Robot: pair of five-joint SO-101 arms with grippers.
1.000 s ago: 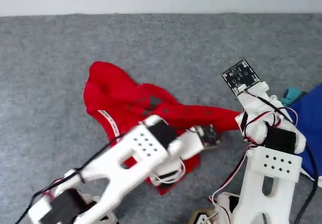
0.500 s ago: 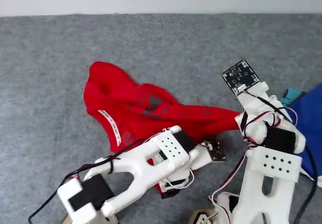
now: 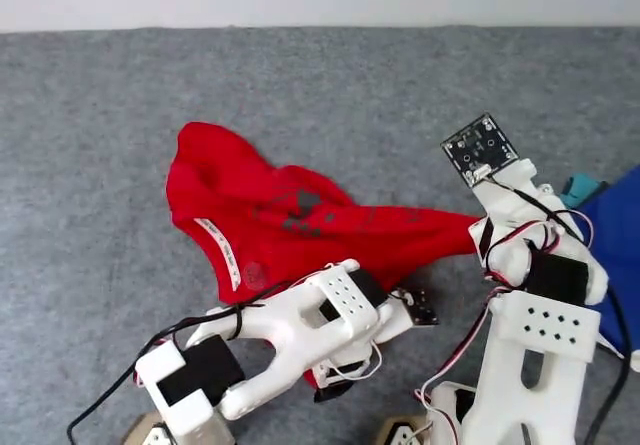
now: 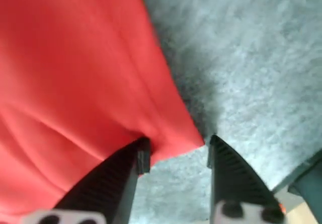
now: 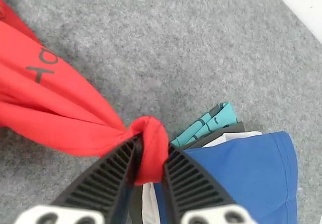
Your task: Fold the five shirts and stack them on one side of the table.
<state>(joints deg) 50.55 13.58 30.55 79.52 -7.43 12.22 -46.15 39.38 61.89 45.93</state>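
A red shirt (image 3: 270, 215) lies crumpled in the middle of the grey table, one end drawn out toward the right arm. My right gripper (image 5: 151, 151) is shut on a bunched end of the red shirt (image 5: 55, 108), seen in the high view at the right gripper (image 3: 478, 237). My left gripper (image 4: 176, 151) is open and low over the table, its fingers either side of a near corner of the red shirt (image 4: 75, 73). From above, the left arm (image 3: 300, 325) covers the shirt's near edge.
A pile of folded shirts sits at the right edge of the table, with a blue shirt (image 5: 246, 178) on top and a teal one (image 5: 206, 123) beneath; from above it is the blue patch (image 3: 618, 227). Bare grey cloth (image 3: 400, 85) stretches behind and left.
The left arm has swung back toward the table's near edge and dropped to the shirt's near corner. The right arm has hardly moved and still holds its end.
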